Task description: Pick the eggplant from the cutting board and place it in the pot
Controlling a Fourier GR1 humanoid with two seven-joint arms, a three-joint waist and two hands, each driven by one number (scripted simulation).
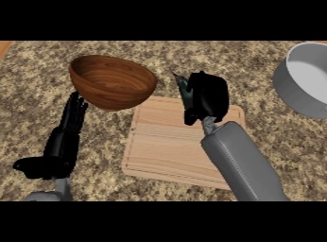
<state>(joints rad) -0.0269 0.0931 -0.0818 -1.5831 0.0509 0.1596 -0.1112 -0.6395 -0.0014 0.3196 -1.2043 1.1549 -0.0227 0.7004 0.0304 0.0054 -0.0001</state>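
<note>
**Eggplant in Grasp, Pot Not Yet Reached**

Far left: left robot hand (67, 132), fingers straight and relaxed, holding nothing, resting over the speckled counter (27, 94). Just beyond its fingertips, a wooden bowl (114, 80), tipped toward the view, overlapping the far left corner of the cutting board (166, 151). Nothing else showing on the board.

Over the board's far edge: right robot hand (207, 97), curled closed around a dark bulk taken to be the eggplant (182, 85). Mostly hidden among black fingers, with just a greenish stem end poking out on the left side. Cannot tell whether already lifted or touching the wood.

Far right: grey pot (313, 82), upright, well apart from the board, partly cut off by the view's edge.

Likely step: carrying over to the pot. Lift straight up first, clear of the board, then swing right, high enough to pass the near rim. Hold the curl until centred over the opening. Lower inside before letting go, avoiding a knock on the rim. Leave the bowl alone.
</note>
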